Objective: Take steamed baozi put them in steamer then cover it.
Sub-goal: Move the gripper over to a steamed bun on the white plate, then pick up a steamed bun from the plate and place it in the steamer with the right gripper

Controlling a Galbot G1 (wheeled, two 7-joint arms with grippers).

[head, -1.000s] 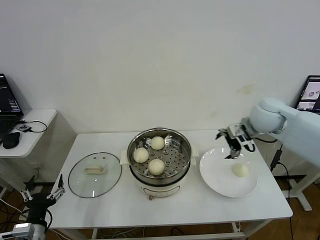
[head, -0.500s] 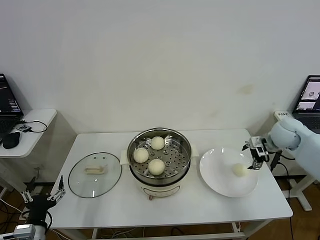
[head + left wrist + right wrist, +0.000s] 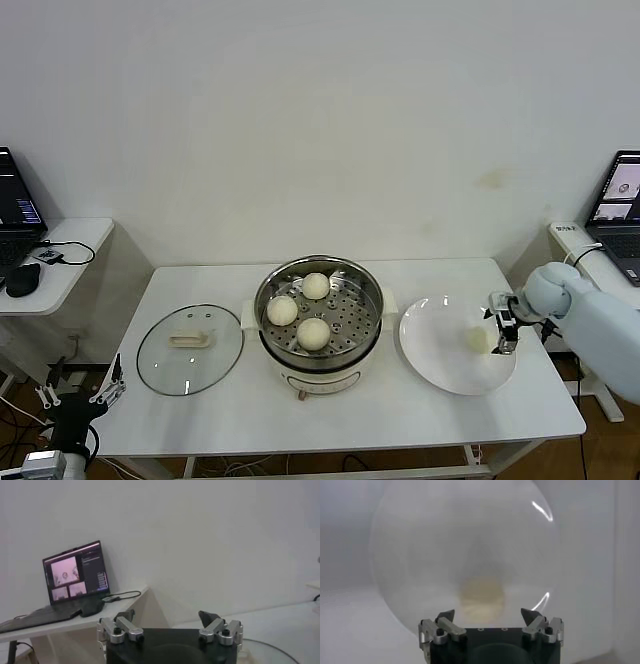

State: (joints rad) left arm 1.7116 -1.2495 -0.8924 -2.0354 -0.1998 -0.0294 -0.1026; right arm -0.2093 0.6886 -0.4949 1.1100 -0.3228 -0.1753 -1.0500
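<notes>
The steel steamer [image 3: 319,312] stands mid-table on its cream base with three baozi [image 3: 313,332] on its perforated tray. A fourth baozi [image 3: 476,340] lies on the white plate [image 3: 440,365] at the right; it also shows in the right wrist view [image 3: 481,596]. My right gripper [image 3: 503,328] is open, low at the plate's right edge, just right of that baozi; in the right wrist view [image 3: 487,616] the bun lies just ahead of the spread jaws. The glass cover [image 3: 189,348] lies flat left of the steamer. My left gripper [image 3: 78,390] is open and parked above table height, just left of the table's left front corner.
A side desk [image 3: 70,250] with a laptop and mouse stands at the far left. Another laptop [image 3: 620,205] sits on a desk at the far right. The white table [image 3: 350,420] has bare room along its front edge.
My right gripper has swung from behind the plate out to the right and come down low beside the baozi on the plate. The left arm stays parked.
</notes>
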